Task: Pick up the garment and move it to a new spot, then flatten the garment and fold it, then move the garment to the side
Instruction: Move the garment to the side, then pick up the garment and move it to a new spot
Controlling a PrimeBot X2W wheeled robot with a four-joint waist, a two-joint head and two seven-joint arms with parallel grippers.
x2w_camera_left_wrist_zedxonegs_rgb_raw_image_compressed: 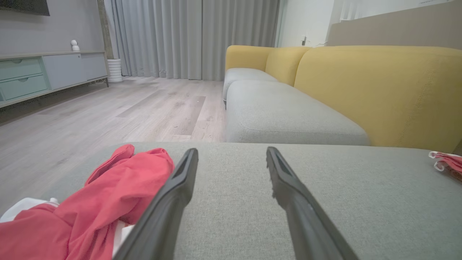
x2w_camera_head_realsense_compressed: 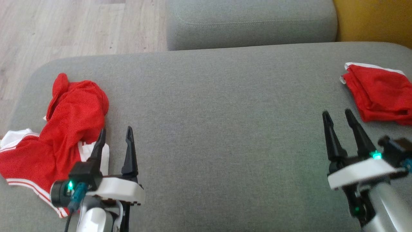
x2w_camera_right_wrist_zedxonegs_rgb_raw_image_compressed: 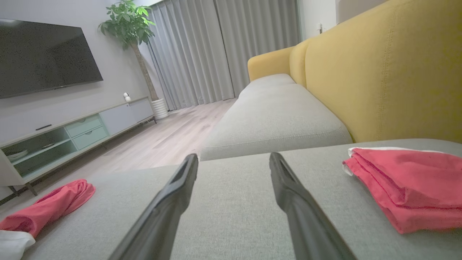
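A crumpled red garment with white stripes (x2w_camera_head_realsense_compressed: 61,129) (x2w_camera_left_wrist_zedxonegs_rgb_raw_image_compressed: 90,202) (x2w_camera_right_wrist_zedxonegs_rgb_raw_image_compressed: 50,207) lies in a heap at the left end of the grey sofa seat (x2w_camera_head_realsense_compressed: 219,106). My left gripper (x2w_camera_head_realsense_compressed: 116,135) (x2w_camera_left_wrist_zedxonegs_rgb_raw_image_compressed: 231,153) stands open just to the right of it, its left finger over the cloth's edge, nothing held. A second red garment (x2w_camera_head_realsense_compressed: 381,93) (x2w_camera_right_wrist_zedxonegs_rgb_raw_image_compressed: 408,180) lies folded at the right end of the seat. My right gripper (x2w_camera_head_realsense_compressed: 338,116) (x2w_camera_right_wrist_zedxonegs_rgb_raw_image_compressed: 232,159) is open and empty, just in front and left of the folded one.
A second grey seat cushion (x2w_camera_head_realsense_compressed: 251,22) lies beyond the seat, with the yellow backrest (x2w_camera_head_realsense_compressed: 373,19) at the far right. Wooden floor (x2w_camera_head_realsense_compressed: 64,25) drops away past the seat's left and far-left edge. A TV unit (x2w_camera_right_wrist_zedxonegs_rgb_raw_image_compressed: 54,137) and a plant (x2w_camera_right_wrist_zedxonegs_rgb_raw_image_compressed: 130,25) stand across the room.
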